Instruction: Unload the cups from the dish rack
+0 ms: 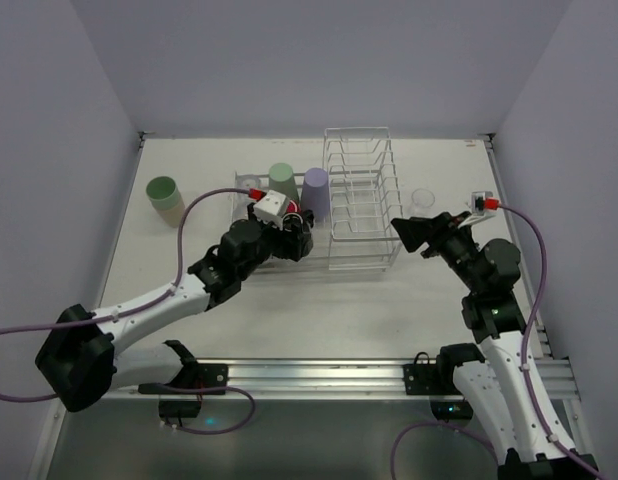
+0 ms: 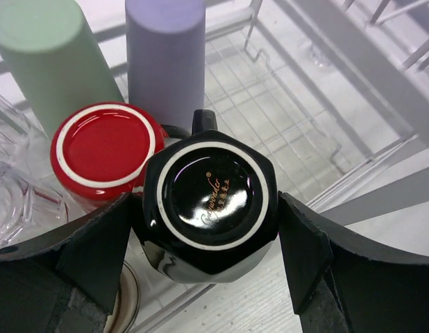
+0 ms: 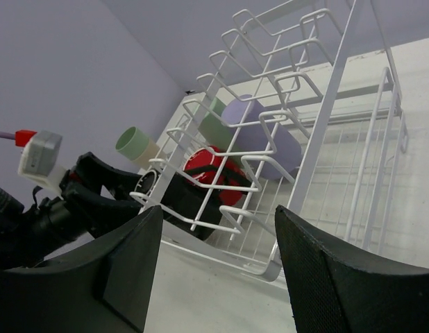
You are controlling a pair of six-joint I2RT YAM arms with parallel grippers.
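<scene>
The white dish rack [image 1: 359,200] stands mid-table. Its low basket [image 2: 284,118] holds upturned cups: a red mug [image 2: 107,149], a pale green tumbler [image 2: 51,62], a lavender tumbler [image 2: 166,59], a clear glass [image 2: 10,187] and a tan rim [image 2: 128,302]. My left gripper [image 1: 294,235] is over the basket, and its fingers [image 2: 107,243] are closed against both sides of a black mug, which is lifted off the rack. My right gripper [image 1: 409,232] is open and empty, raised beside the rack's right side [image 3: 305,139].
A second pale green tumbler [image 1: 164,193] stands on the table left of the rack. A clear glass [image 1: 422,201] stands right of the rack, just beyond my right gripper. The tall upright dividers [image 1: 361,170] hold nothing. Walls close off the table's back and sides.
</scene>
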